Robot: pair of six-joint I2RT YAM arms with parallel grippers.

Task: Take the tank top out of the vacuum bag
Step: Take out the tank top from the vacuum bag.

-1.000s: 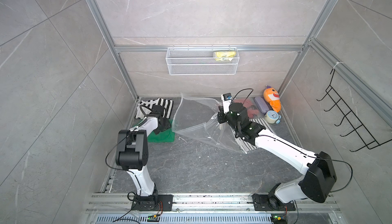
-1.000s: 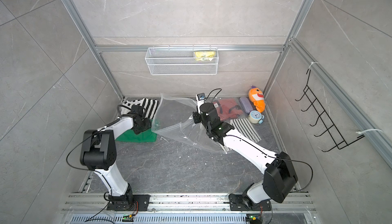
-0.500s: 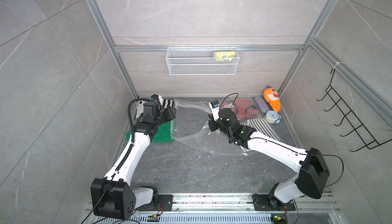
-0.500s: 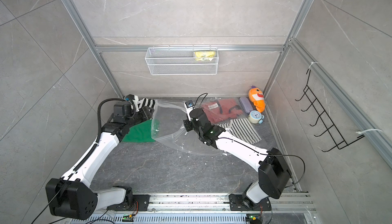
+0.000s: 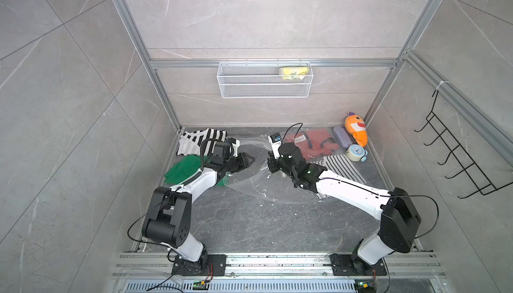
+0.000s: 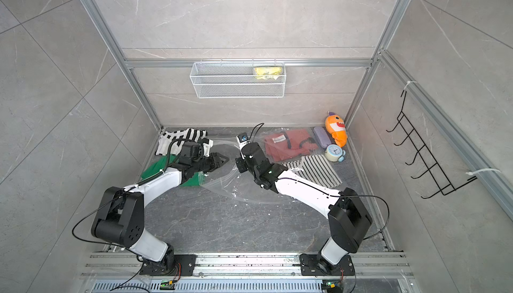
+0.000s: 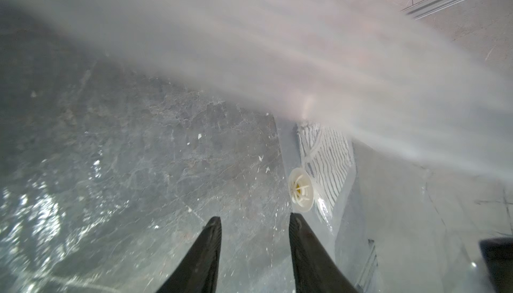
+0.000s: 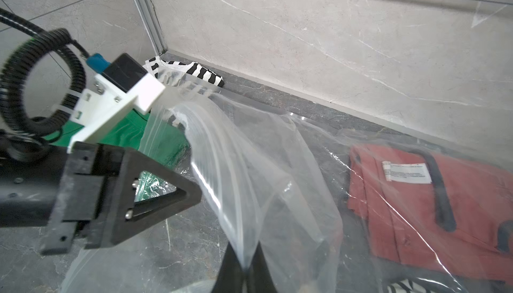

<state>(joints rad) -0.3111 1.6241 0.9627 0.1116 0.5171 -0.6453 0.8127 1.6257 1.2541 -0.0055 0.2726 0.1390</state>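
Note:
The clear vacuum bag (image 5: pixel 266 189) (image 6: pixel 233 186) (image 8: pixel 249 153) lies across the floor. Inside it sit the red tank top (image 5: pixel 313 143) (image 6: pixel 286 146) (image 8: pixel 416 208) with dark trim and a thin-striped white garment (image 5: pixel 342 171) (image 7: pixel 324 153). My right gripper (image 5: pixel 270 166) (image 8: pixel 244 269) is shut on the bag's upper layer and holds the mouth raised. My left gripper (image 5: pixel 248 160) (image 6: pixel 223 159) (image 7: pixel 254 220) is at that mouth, partly open and holding nothing. It points along the bag's lower layer toward the white valve (image 7: pixel 301 190). Blurred film hangs close over the left wrist camera.
A green cloth (image 5: pixel 183 168) and a black-and-white striped garment (image 5: pixel 194 139) lie outside the bag at the left. An orange plush (image 5: pixel 356 129), a purple case (image 5: pixel 342 136) and a small clock (image 5: pixel 355 153) sit at the back right. A wire basket (image 5: pixel 263 79) hangs on the back wall.
My left arm has swung from the green cloth over to the bag's mouth, and its jaws have narrowed. My right gripper has carried the bag's film a little leftward.

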